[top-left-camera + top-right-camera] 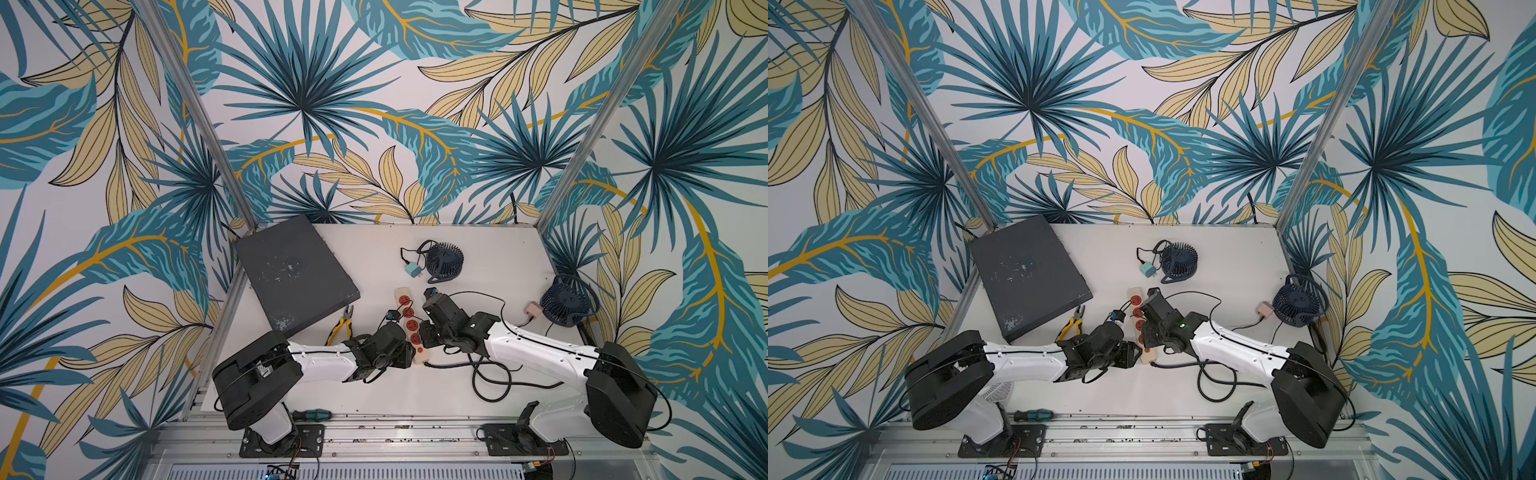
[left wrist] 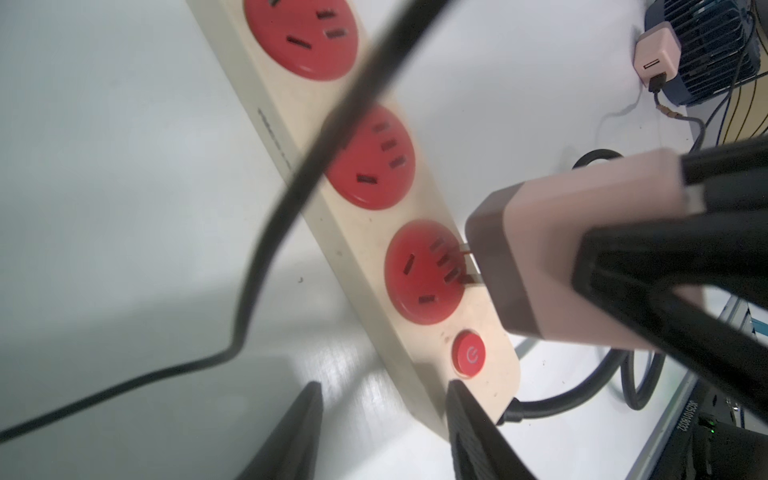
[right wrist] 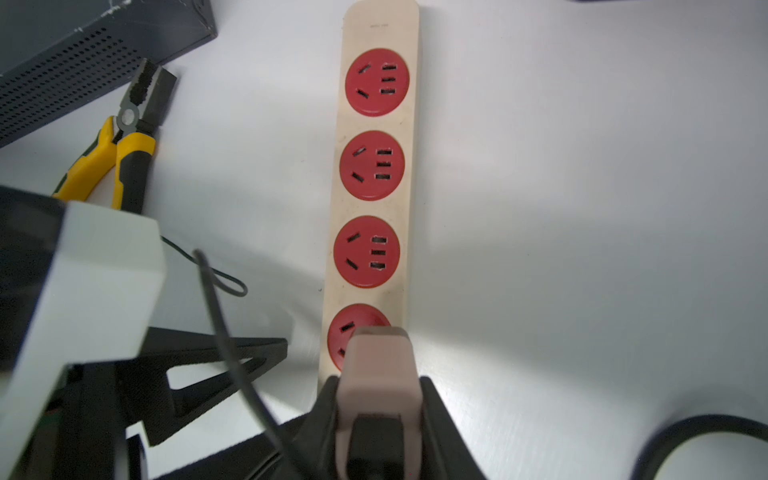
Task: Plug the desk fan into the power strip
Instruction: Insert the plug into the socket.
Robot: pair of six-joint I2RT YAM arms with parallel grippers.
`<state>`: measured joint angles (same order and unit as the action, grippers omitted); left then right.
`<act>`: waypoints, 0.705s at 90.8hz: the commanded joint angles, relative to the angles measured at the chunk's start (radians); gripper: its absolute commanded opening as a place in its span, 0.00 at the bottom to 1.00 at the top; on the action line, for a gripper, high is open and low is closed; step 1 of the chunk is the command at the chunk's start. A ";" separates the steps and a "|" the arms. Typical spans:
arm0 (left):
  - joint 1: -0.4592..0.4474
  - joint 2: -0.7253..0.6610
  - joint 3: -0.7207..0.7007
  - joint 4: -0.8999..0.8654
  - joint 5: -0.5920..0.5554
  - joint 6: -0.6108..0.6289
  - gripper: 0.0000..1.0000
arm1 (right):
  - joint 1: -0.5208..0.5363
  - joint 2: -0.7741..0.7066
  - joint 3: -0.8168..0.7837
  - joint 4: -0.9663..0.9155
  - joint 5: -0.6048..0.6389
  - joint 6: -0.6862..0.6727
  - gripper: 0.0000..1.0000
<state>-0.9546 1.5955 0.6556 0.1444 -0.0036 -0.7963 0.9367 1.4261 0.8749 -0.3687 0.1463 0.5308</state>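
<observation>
Pink adapter in right pincer touches end socket of power strip.

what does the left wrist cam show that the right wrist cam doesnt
Only the left wrist view: the strip's red button, metal prongs exposed at the socket beside it, and a second pink adapter by a blue fan. Only the right wrist view: yellow-handled pliers, a dark box, all four sockets. Both: the power strip and the pink plug gripped by the right hand.
</observation>
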 commanded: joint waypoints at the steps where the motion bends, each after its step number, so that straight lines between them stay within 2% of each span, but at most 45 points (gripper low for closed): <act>1: 0.002 0.017 0.019 0.005 -0.009 0.011 0.51 | 0.004 0.028 -0.016 -0.021 0.018 -0.018 0.00; 45: 0.001 0.036 0.016 0.016 -0.010 0.011 0.51 | 0.004 0.074 0.003 -0.108 -0.032 -0.057 0.00; 64: 0.002 0.040 0.014 0.019 -0.010 0.007 0.50 | 0.012 0.175 -0.001 -0.130 0.003 -0.050 0.00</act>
<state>-0.9546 1.6165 0.6575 0.1726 -0.0032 -0.7963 0.9367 1.4929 0.9176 -0.3836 0.1421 0.4858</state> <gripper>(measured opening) 0.504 0.280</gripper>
